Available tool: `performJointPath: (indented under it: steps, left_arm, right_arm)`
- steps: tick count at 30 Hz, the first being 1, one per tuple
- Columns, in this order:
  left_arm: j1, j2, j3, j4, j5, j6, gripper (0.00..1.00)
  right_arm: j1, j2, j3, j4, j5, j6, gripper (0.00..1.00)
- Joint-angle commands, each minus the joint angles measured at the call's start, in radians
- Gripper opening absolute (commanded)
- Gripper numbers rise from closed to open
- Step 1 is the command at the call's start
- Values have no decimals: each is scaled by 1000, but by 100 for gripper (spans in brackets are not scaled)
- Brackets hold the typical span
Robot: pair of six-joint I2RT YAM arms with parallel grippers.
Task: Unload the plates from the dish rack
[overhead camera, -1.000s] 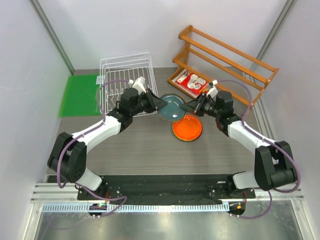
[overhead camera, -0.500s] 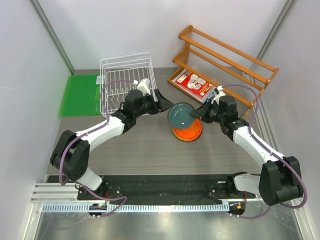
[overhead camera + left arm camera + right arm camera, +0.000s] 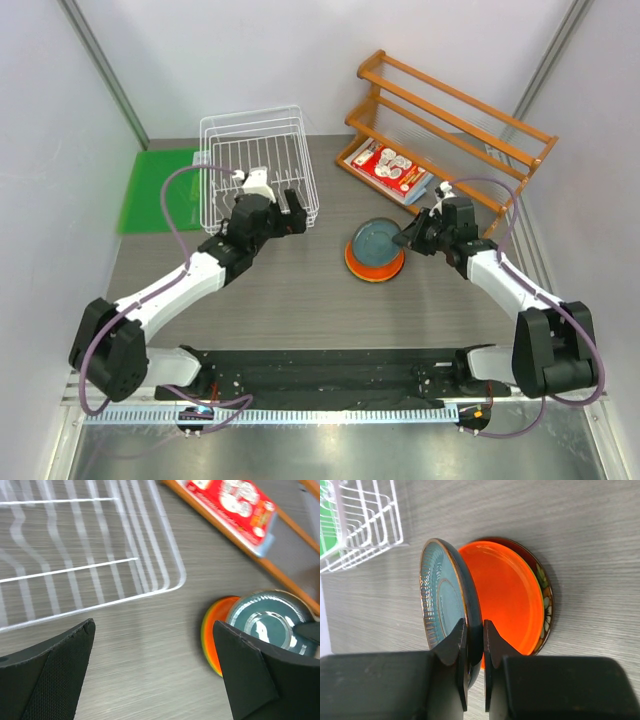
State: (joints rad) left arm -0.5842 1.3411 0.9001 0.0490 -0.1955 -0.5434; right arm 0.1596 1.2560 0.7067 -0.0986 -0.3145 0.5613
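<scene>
My right gripper (image 3: pixel 474 630) is shut on the rim of the blue-grey plate (image 3: pixel 442 595), holding it tilted over the stack. The orange plate (image 3: pixel 505 590) lies on top of that stack, with the dark red patterned plate (image 3: pixel 546 605) at the bottom. In the left wrist view a thin lime green edge (image 3: pixel 203 632) shows under the orange plate (image 3: pixel 212 630). From above, the blue-grey plate (image 3: pixel 378 240) covers most of the orange one (image 3: pixel 372 270). My left gripper (image 3: pixel 297 212) stands open and holds nothing, near the front right corner of the white wire dish rack (image 3: pixel 250 117). No plate shows in the rack.
An orange-brown wooden slatted shelf (image 3: pixel 450 110) stands at the back right, with a flat red-and-white packet (image 3: pixel 392 165) on its low tier. A green board (image 3: pixel 160 190) lies left of the rack. Grey walls close in both sides.
My left gripper let go of the blue-grey plate, opened wide and drew back left toward the rack. My right gripper carried the plate down over the orange plate.
</scene>
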Motion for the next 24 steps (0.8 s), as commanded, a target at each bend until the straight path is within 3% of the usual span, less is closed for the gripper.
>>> performJointPath:
  steps: [1,9,12,16,24]
  left_arm:
    - [-2,-89,-79,-34,-214,77,100]
    - [-2,-261,-217,-32,-406,74,99]
    - [-2,-312,-257,-28,-469,80,100]
    - [-2,-327,-282,-29,-521,95,99]
    - [0,-266,-241,-90,-513,99,99]
  right_arm:
    - [-3,39,7,65,-34,-12,1]
    - [-3,98,-7,122,-67,-29,1]
    - [-3,120,5,106,-84,-58,14]
    - [-5,125,22,60,-86,-75,60]
    - [0,57,69,-91,63,-139,90]
